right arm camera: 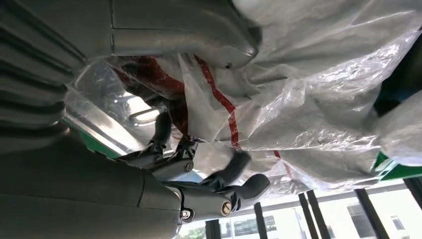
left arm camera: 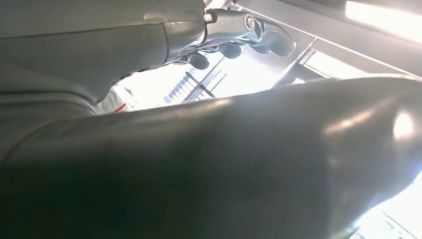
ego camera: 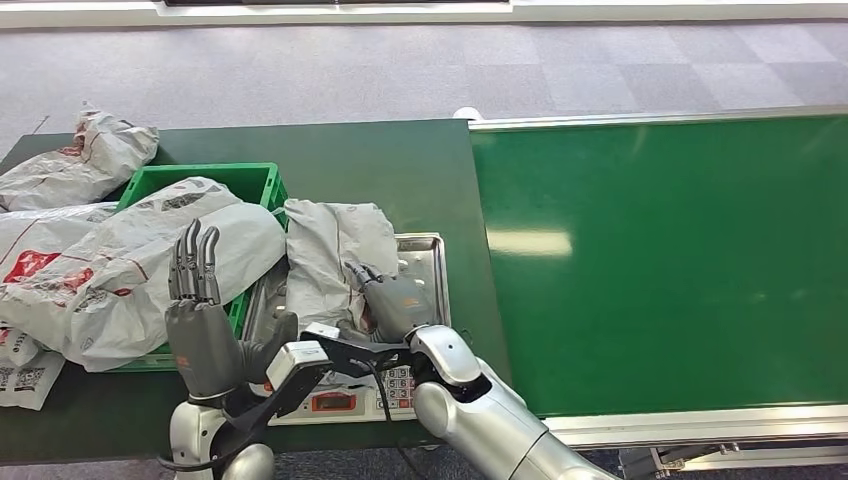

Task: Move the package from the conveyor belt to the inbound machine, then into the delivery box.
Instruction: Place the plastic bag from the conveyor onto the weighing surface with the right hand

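Grey crinkled plastic mailer package (ego camera: 330, 255): off the green conveyor belt (ego camera: 670, 260), lying on the steel-tray inbound machine (ego camera: 425, 262). Right hand (ego camera: 395, 303) grips its 5 o'clock edge. Left hand (ego camera: 200, 315) empty, fingers straight. Transfer to green plastic delivery box (ego camera: 255, 180), at 10 o'clock, outstanding.

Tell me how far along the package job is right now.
Done: the package is off the conveyor belt and lies on the inbound machine. In hand: the right hand grips its near edge, while the left hand is raised beside it, holding nothing. Left: moving it into the green delivery box.
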Robot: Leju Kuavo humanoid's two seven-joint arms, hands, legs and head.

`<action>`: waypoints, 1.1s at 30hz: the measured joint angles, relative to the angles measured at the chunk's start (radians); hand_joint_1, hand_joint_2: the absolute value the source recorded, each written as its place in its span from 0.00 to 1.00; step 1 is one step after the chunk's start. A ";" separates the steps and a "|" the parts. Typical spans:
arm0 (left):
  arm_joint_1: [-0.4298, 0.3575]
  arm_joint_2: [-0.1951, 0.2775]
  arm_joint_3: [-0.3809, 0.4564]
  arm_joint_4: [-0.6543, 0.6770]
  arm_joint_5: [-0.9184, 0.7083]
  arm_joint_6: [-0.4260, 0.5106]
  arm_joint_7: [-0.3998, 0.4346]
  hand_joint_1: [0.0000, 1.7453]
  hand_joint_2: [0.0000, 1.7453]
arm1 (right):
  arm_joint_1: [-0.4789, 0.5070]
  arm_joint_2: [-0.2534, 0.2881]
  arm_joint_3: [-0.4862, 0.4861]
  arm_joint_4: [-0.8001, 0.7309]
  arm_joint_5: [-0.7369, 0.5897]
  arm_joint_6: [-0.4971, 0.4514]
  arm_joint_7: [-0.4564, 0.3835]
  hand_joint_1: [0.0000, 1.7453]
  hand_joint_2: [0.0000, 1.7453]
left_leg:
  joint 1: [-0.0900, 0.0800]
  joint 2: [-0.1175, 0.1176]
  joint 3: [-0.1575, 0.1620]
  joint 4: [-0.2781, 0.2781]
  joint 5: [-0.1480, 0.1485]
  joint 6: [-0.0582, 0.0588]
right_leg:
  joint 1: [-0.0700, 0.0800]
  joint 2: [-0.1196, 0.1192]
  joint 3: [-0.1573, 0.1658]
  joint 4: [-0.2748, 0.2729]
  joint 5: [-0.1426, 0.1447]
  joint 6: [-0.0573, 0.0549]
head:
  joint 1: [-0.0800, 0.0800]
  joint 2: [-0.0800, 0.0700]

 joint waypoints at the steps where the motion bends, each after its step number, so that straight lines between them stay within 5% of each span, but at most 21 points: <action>1: 0.001 0.000 0.000 -0.003 -0.001 0.000 0.000 0.00 0.00 | 0.001 -0.005 -0.002 -0.008 0.005 -0.003 0.003 0.00 1.00 | 0.000 0.000 0.000 0.000 0.000 0.000 | 0.000 0.000 0.000 0.000 0.000 0.000 | 0.000 0.000; 22: 0.030 -0.032 0.017 -0.037 0.006 0.001 -0.054 0.00 0.00 | -0.044 -0.090 -0.155 -0.307 0.092 -0.049 -0.044 0.00 1.00 | 0.000 0.000 0.000 0.000 0.000 0.000 | 0.000 0.000 0.000 0.000 0.000 0.000 | 0.000 0.000; 29: 0.032 -0.066 0.038 -0.051 0.053 0.001 -0.187 0.00 0.00 | -0.091 -0.146 -0.209 -0.418 0.032 -0.024 -0.069 0.00 1.00 | -0.001 -0.001 0.000 0.001 0.000 0.000 | 0.000 0.000 0.001 0.000 0.000 0.000 | 0.000 0.000; 33: 0.007 -0.072 0.046 -0.039 0.046 -0.080 -0.155 0.00 0.00 | -0.103 -0.191 -0.251 -0.474 0.062 -0.030 -0.065 0.00 1.00 | -0.001 -0.001 0.001 0.001 0.000 0.000 | 0.000 -0.001 0.001 -0.001 0.001 0.001 | 0.000 0.000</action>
